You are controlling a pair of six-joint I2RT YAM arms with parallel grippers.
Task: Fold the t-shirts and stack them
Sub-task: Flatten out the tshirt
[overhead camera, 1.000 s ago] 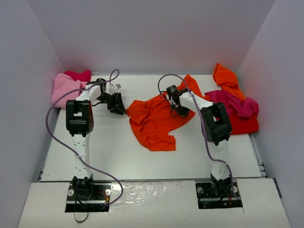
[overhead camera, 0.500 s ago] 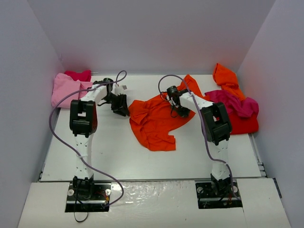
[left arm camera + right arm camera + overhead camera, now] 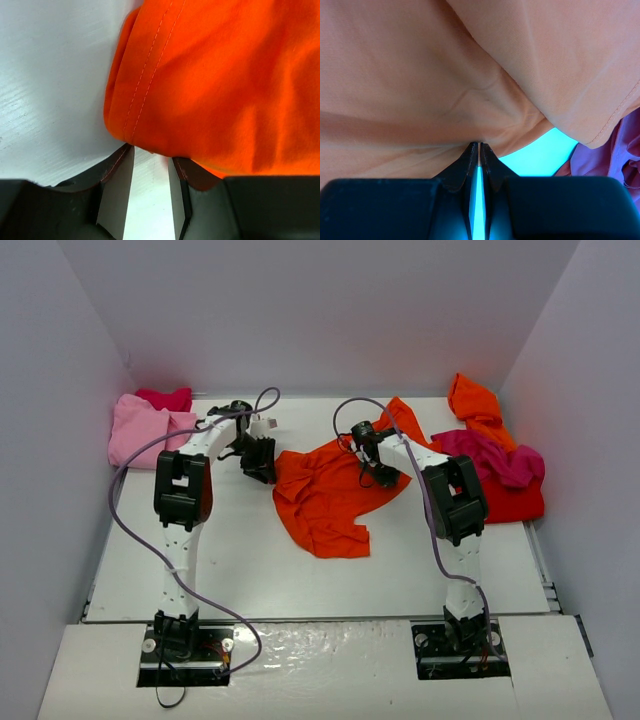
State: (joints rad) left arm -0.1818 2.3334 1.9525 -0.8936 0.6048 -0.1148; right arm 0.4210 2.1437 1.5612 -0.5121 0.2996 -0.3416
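Left gripper has slid right across the table, off bare white surface and up to the left edge of the orange shirt; right gripper has not shifted. Shirt lies centre frame, half spread and rumpled, not yet flat. Left wrist view: fingers stand a narrow gap apart with bare table between them, and the stitched hem sits right at the tips. Nothing is gripped by the left yet. Low, edge-on approach looks meant to bring the hem between the pads. Right wrist view: jaws are pinched closed on a tuck of cloth, with creases fanning out from the tips. Likely reason: the right holds the shirt's upper right part as an anchor so the left can take the opposite edge and draw the cloth out flat for folding. Pink shirts sit in the upper left corner, probably the stack site; whether they are folded is unclear. A loose pile of orange, magenta and red waits at the right edge. Task is early.
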